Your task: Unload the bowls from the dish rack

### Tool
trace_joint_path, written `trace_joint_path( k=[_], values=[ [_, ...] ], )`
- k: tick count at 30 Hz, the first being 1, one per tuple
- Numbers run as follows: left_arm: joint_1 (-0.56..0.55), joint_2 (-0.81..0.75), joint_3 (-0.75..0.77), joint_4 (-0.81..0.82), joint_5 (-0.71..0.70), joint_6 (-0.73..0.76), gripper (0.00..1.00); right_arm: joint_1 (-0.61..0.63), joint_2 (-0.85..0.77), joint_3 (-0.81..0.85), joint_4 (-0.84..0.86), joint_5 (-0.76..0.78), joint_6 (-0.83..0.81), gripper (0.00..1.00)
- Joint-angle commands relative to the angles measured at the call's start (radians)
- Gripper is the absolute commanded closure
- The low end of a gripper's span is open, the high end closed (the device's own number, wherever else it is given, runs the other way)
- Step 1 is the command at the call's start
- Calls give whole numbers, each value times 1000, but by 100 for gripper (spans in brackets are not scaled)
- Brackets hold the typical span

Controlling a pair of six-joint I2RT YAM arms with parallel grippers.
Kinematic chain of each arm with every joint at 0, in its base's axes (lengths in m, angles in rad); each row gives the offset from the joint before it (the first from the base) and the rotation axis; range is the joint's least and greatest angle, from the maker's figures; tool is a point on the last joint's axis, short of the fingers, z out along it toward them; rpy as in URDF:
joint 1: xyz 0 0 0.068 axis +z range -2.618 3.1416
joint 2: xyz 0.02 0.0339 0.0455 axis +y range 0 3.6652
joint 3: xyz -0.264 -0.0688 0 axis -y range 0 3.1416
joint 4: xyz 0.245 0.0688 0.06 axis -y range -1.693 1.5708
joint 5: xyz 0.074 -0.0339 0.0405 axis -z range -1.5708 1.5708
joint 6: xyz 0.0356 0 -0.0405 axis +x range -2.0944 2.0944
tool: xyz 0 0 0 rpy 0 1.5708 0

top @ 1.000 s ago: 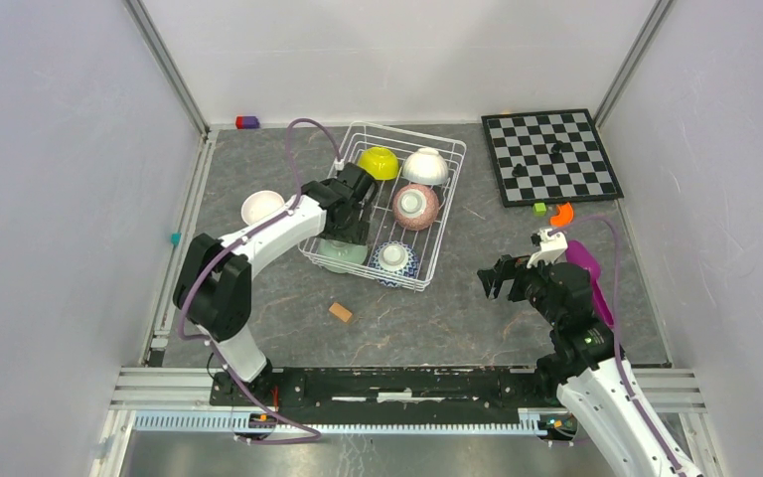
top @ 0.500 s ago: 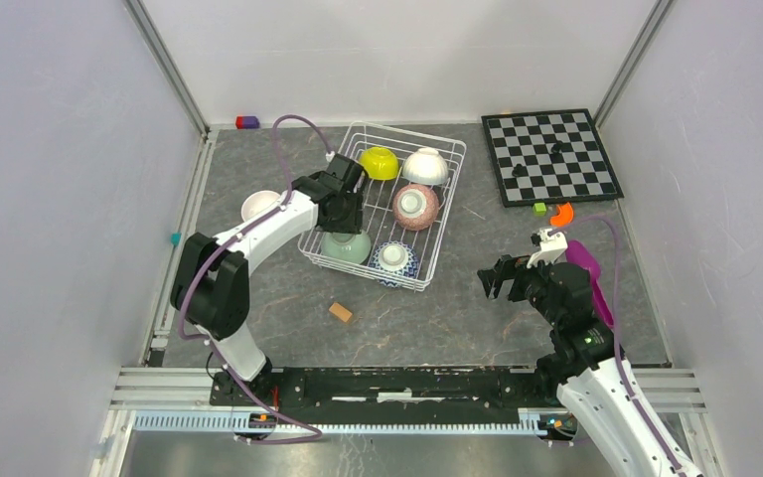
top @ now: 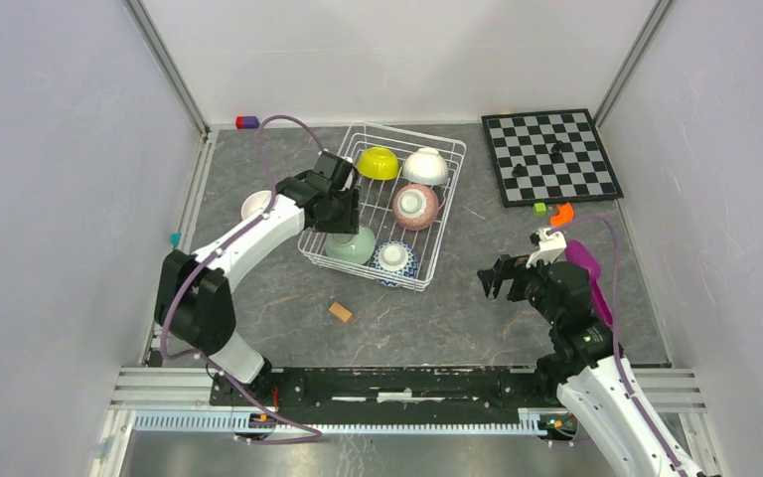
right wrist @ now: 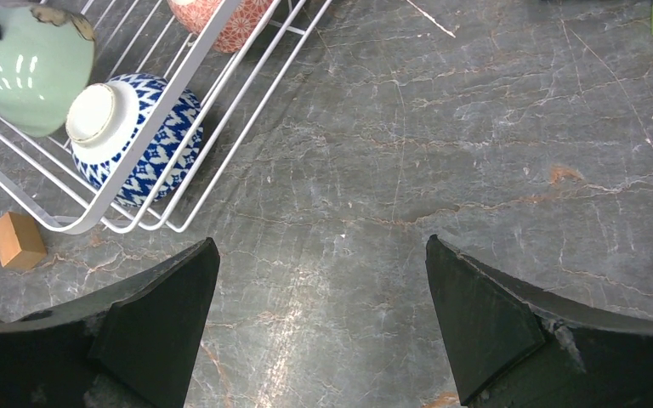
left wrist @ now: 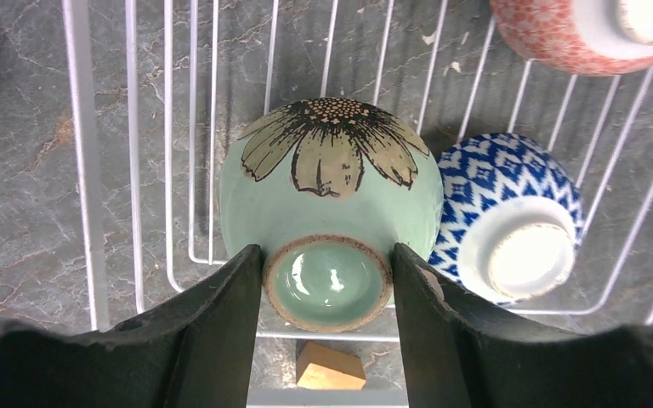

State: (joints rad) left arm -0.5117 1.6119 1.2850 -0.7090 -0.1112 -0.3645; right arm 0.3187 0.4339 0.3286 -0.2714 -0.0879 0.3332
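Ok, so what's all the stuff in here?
dish rack: 1, white wire, table middle
bowls in rack: 5, yellow-green bowl, white bowl, pink bowl, pale green bowl, blue-and-white bowl
bowl outside rack: 1, white, left of rack
chessboard: 1, black-and-white, far right
blocks: 3, tan block by rack, green cube by chessboard, red-and-blue block at far wall
orange piece, purple piece: 1 each, by right arm
table: 1, grey marble
left gripper: 1, black, clamped on pale green bowl's foot
right gripper: 1, black, open above table
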Motion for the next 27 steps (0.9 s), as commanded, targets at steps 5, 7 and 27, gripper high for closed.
trace_joint_path(
  k=[5,7,27],
  values=[
    [7,-135,-8,53,53,-59,66,2,9,9,37,-9,10,2],
    [8,-152,-17,67,75,-66,66,1,8,9,39,-9,10,2],
    [25,-125,-26,239,350,-175,64,37,292,86,505,-271,258,2]
  ],
)
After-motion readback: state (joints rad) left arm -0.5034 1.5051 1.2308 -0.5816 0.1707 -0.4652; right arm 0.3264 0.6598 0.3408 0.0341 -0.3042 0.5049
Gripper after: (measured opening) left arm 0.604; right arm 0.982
